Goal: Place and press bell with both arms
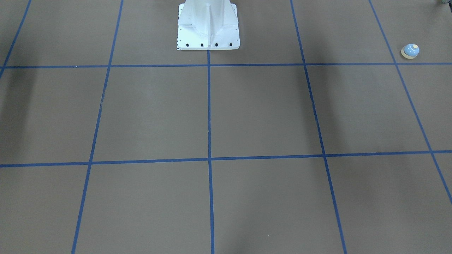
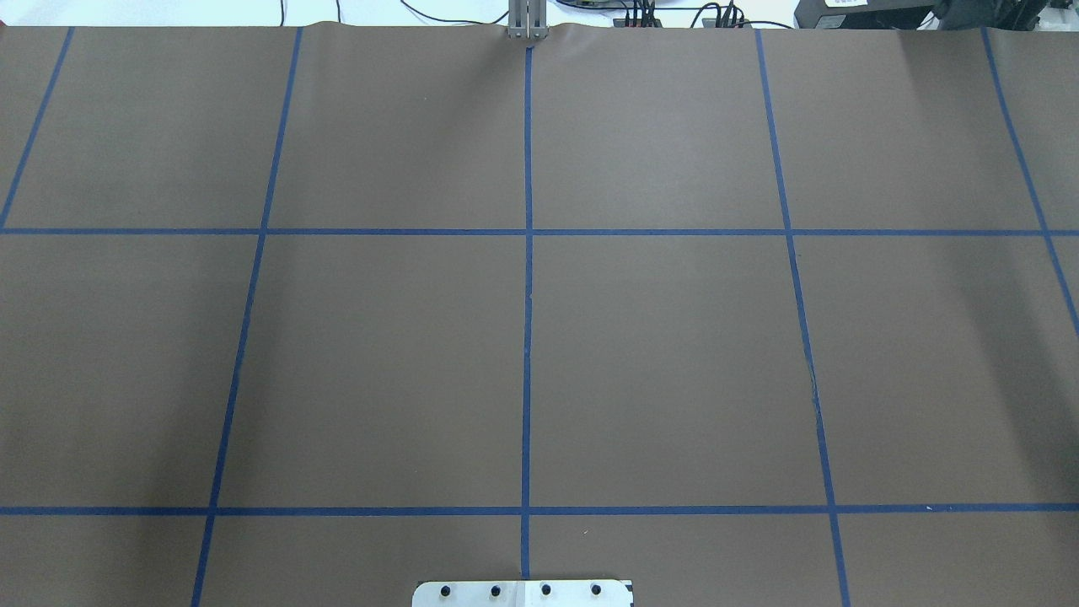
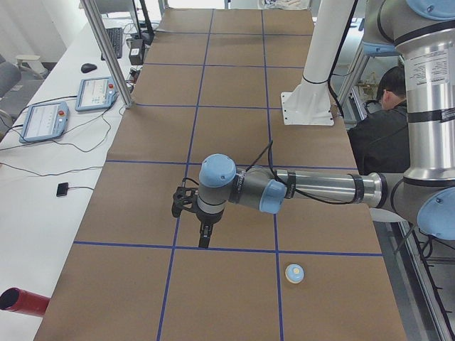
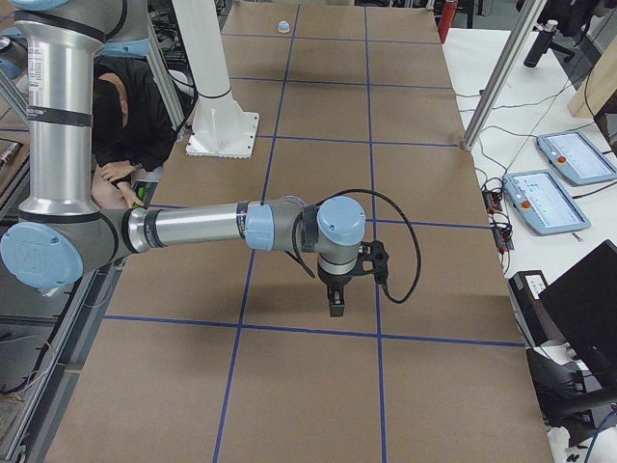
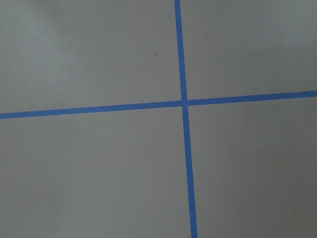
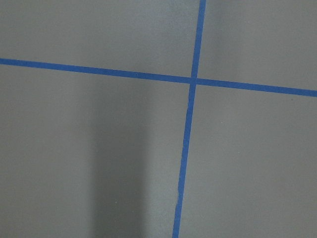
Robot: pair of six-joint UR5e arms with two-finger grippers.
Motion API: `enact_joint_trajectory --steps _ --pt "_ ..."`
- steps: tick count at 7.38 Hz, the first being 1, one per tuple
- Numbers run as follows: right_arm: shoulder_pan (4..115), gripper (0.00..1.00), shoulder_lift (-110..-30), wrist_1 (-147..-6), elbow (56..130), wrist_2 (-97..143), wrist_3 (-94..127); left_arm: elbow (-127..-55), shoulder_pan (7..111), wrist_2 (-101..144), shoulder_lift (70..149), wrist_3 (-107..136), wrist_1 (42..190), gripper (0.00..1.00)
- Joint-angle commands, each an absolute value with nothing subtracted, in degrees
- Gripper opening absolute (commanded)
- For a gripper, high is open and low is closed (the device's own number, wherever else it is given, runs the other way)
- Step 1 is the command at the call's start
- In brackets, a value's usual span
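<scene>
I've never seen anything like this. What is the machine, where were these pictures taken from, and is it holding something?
It is a robot: two grey-and-silver jointed arms beside a white bolted pedestal, over a brown paper-covered table marked with blue tape lines. Two pictures look down on the table, from front and behind; two are taken from its ends; two come from wrist cameras and show only paper and tape. The left arm and right arm hang over the table, black jaws pointing down, apparently empty; open or shut is unclear. A small light-blue dome-shaped bell with a cream base stands alone toward the robot's left end.
</scene>
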State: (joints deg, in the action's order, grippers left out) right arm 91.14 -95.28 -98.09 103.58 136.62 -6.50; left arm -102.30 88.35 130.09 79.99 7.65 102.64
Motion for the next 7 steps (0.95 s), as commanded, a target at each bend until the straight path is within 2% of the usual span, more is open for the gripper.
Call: enact_joint_trajectory --steps 1,4,5,7 --pt "91.1 1.0 -95.0 -98.1 103.7 136.5 -6.5 -102.4 88.3 130.2 80.2 7.7 102.6 1.0" --pt "91.1 1.0 -94.7 -98.1 103.8 136.2 -6.5 -104.6 88.3 129.6 80.9 8.3 100.6 1.0" --pt "91.1 1.0 -94.6 -98.1 103.9 136.1 -6.5 -107.6 88.3 128.4 81.3 8.4 95.9 1.0" --pt "91.1 1.0 -94.5 -98.2 104.2 135.8 -6.5 -120.1 86.8 122.5 82.3 9.3 79.8 1.0"
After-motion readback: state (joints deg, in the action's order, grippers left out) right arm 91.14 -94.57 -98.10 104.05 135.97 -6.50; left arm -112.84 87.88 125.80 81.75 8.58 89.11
